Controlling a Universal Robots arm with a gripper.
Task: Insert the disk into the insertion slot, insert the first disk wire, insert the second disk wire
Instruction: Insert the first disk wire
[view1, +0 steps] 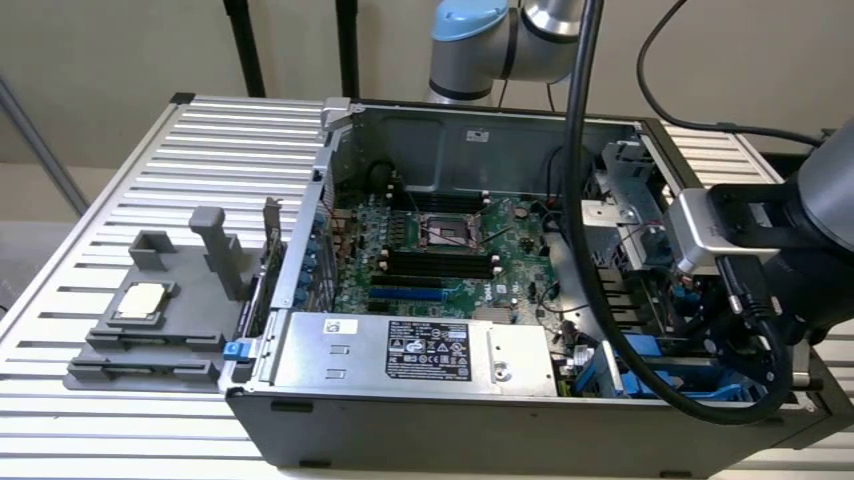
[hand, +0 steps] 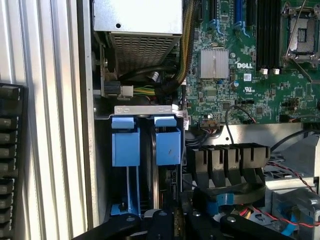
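Exterior view: open computer case (view1: 534, 425) on a slatted tabletop (view1: 120, 160), a grey fixture (view1: 160, 320) at the exterior view's left, and the arm (view1: 814, 220) reaching down into the case's near corner at the exterior view's right. Wrist view: the gripper (hand: 159, 221) hangs just above the grey drive cage; its jaws stand nearly closed. The disk (hand: 168, 147) stands on edge in the insertion slot (hand: 165, 109), bright blue frame tab uppermost and dark edge below, beside a second blue-tabbed bay (hand: 125, 145).

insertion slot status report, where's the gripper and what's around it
Gripper low over the insertion slot. Contents between its blue rails unclear. Black cable with blue plug close beside.
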